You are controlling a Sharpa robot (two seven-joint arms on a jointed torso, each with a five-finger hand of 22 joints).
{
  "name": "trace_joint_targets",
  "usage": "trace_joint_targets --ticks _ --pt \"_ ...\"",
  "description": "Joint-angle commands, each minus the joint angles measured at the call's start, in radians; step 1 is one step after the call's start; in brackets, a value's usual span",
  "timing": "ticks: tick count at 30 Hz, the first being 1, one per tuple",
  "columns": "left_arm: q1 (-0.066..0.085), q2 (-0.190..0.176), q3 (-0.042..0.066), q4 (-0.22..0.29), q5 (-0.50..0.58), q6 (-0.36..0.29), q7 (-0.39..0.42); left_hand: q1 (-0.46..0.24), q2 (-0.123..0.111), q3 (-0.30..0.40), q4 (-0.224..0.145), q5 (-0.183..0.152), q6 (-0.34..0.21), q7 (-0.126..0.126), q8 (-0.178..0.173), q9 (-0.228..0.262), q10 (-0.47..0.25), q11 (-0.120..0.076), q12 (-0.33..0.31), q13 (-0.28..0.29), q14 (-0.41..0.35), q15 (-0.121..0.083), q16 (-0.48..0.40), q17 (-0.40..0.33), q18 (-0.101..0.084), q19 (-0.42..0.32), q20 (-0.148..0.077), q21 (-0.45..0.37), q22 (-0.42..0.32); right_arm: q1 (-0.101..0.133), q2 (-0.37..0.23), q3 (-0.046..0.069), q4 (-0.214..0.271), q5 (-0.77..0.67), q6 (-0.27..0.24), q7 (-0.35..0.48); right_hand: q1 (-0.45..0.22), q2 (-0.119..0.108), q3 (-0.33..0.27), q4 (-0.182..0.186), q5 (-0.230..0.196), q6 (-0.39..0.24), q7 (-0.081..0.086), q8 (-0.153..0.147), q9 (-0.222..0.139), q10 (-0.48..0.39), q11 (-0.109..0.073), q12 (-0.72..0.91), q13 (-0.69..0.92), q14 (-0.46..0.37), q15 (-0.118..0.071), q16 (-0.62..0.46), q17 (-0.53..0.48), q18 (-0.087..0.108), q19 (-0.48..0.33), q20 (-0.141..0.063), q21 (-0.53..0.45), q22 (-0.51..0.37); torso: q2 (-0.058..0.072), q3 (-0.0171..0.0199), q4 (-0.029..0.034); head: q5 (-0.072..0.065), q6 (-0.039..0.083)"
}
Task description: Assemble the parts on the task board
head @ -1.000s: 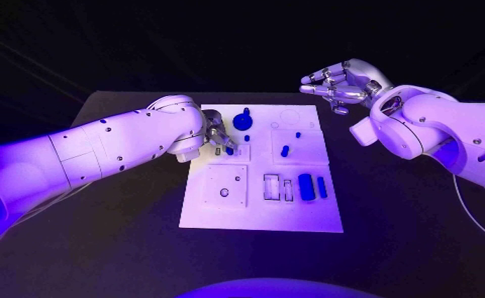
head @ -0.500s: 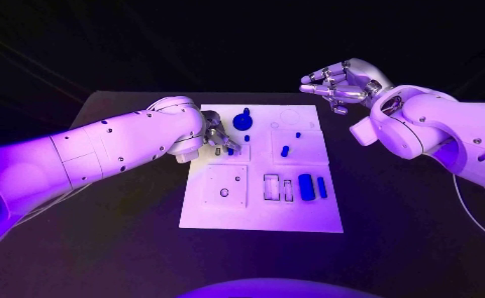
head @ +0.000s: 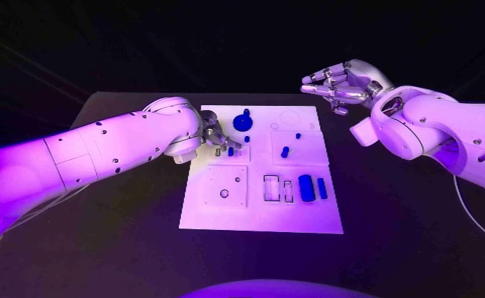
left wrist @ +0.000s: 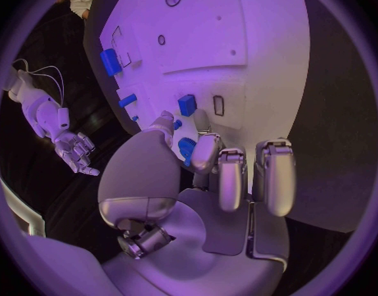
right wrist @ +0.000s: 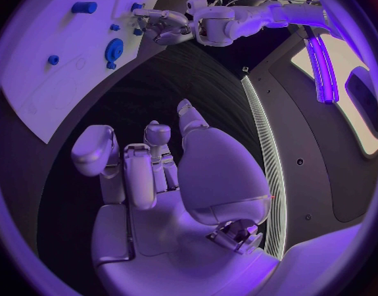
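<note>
Fingers (left wrist: 207, 152) of the left hand (head: 214, 137) have let go of a small blue part (left wrist: 187, 148) on the task board (head: 303, 217), barely shifted since a second ago; insertion unfinished. Right hand (head: 338, 86) hovers, fingers spread, empty.

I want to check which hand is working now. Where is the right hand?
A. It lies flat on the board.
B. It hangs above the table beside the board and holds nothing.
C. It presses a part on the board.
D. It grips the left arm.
B: the right hand hangs past the board's far right corner, fingers apart and holding nothing; the left hand is the one at the parts.
</note>
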Motion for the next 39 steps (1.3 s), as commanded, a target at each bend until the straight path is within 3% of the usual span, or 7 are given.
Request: trace_joint_targets --ticks 1,10,13,17,22,26,39 --pt "0.021 -0.012 0.011 0.018 0.032 0.030 -0.015 0.004 0.009 -0.019 0.010 -0.005 -0.010 0.003 0.000 0.002 -0.007 -0.006 -0.003 -0.007 0.107 -0.006 0.002 0.263 -0.014 0.071 -0.004 -0.003 0.198 -0.001 0.002 0.000 -0.002 0.001 0.015 0.011 -0.012 0.001 -0.007 0.000 -0.001 -0.007 0.001 0.003 -0.001 -0.005 0.001 -0.005 -0.001 0.055 0.001 -0.004 0.075 0.008 -0.006 -0.001 -0.004 -0.001 -0.001 0.0018 0.0000 0.001 0.003" --pt "0.104 -0.045 0.026 0.016 0.057 0.131 -0.031 0.051 0.033 -0.070 0.027 -0.004 -0.049 0.019 -0.024 -0.008 -0.049 0.009 -0.062 -0.065 0.107 0.005 0.002 0.263 -0.005 0.052 0.004 -0.030 0.162 -0.001 0.006 -0.001 -0.012 0.003 0.014 0.011 -0.012 0.001 -0.007 0.000 -0.001 -0.007 0.001 0.003 -0.001 -0.005 0.001 -0.005 -0.001 0.055 0.001 -0.004 0.075 0.008 -0.006 -0.001 -0.004 -0.001 0.001 0.0014 -0.0006 0.000 0.010" --pt "0.134 -0.035 0.028 -0.022 0.082 0.145 -0.019 0.080 0.051 -0.082 0.027 0.000 -0.069 0.033 -0.054 -0.034 -0.066 0.020 -0.085 -0.089 0.107 0.015 0.002 0.263 -0.002 0.046 0.013 -0.038 0.152 -0.001 0.008 -0.002 -0.016 0.004 0.013 0.011 -0.012 0.002 -0.008 0.000 -0.001 -0.007 0.001 0.003 -0.001 -0.005 0.001 -0.005 -0.001 0.055 0.001 -0.004 0.074 0.008 -0.006 -0.001 -0.004 -0.002 0.001 0.0004 0.0004 0.000 0.016" --pt "0.153 0.012 0.028 -0.125 0.087 0.153 0.003 0.112 0.067 -0.098 0.026 0.005 -0.092 0.052 -0.103 -0.079 -0.078 0.036 -0.099 -0.106 0.107 0.028 0.002 0.263 0.000 0.041 0.026 -0.047 0.143 -0.001 0.010 -0.002 -0.021 0.004 0.012 0.011 -0.013 0.002 -0.009 0.001 -0.001 -0.008 0.001 0.003 -0.001 -0.005 0.001 -0.004 -0.001 0.055 0.002 -0.005 0.074 0.009 -0.007 -0.001 -0.005 -0.003 0.001 -0.0002 0.0020 0.000 0.020" --pt "0.159 0.074 0.022 -0.239 0.062 0.170 0.024 0.123 0.083 -0.107 0.029 0.006 -0.073 0.052 -0.111 -0.099 -0.075 0.038 -0.093 -0.102 0.107 0.031 0.002 0.263 -0.001 0.043 0.031 -0.045 0.146 -0.001 0.015 -0.002 -0.024 0.004 0.013 0.012 -0.012 0.003 -0.009 0.001 0.000 -0.008 0.001 0.004 -0.001 -0.005 0.001 -0.004 -0.001 0.055 0.002 -0.005 0.074 0.008 -0.007 -0.001 -0.005 -0.002 0.003 -0.0009 -0.0013 0.009 0.024" --pt "0.154 0.121 0.010 -0.318 0.047 0.198 0.039 0.126 0.090 -0.113 0.030 0.006 -0.060 0.050 -0.109 -0.105 -0.071 0.036 -0.086 -0.097 0.107 0.030 0.002 0.263 -0.001 0.045 0.031 -0.043 0.150 -0.001 0.019 -0.002 -0.026 0.004 0.014 0.013 -0.012 0.003 -0.010 0.001 0.000 -0.008 0.001 0.004 -0.001 -0.005 0.001 -0.004 -0.001 0.055 0.002 -0.005 0.074 0.008 -0.007 0.000 -0.005 -0.002 0.008 -0.0048 -0.0043 0.010 0.027" --pt "0.107 0.192 -0.013 -0.445 -0.022 0.227 0.094 0.120 0.100 -0.130 0.035 0.004 -0.040 0.044 -0.104 -0.113 -0.059 0.031 -0.069 -0.083 0.107 0.027 0.002 0.263 -0.004 0.052 0.029 -0.034 0.162 -0.003 0.025 -0.002 -0.029 0.003 0.015 0.015 -0.010 0.006 -0.011 0.001 0.002 -0.009 0.001 0.004 -0.001 -0.005 0.001 -0.004 -0.002 0.055 0.002 -0.004 0.075 0.008 -0.007 0.000 -0.005 -0.003 0.013 -0.0064 -0.0069 0.017 0.024"
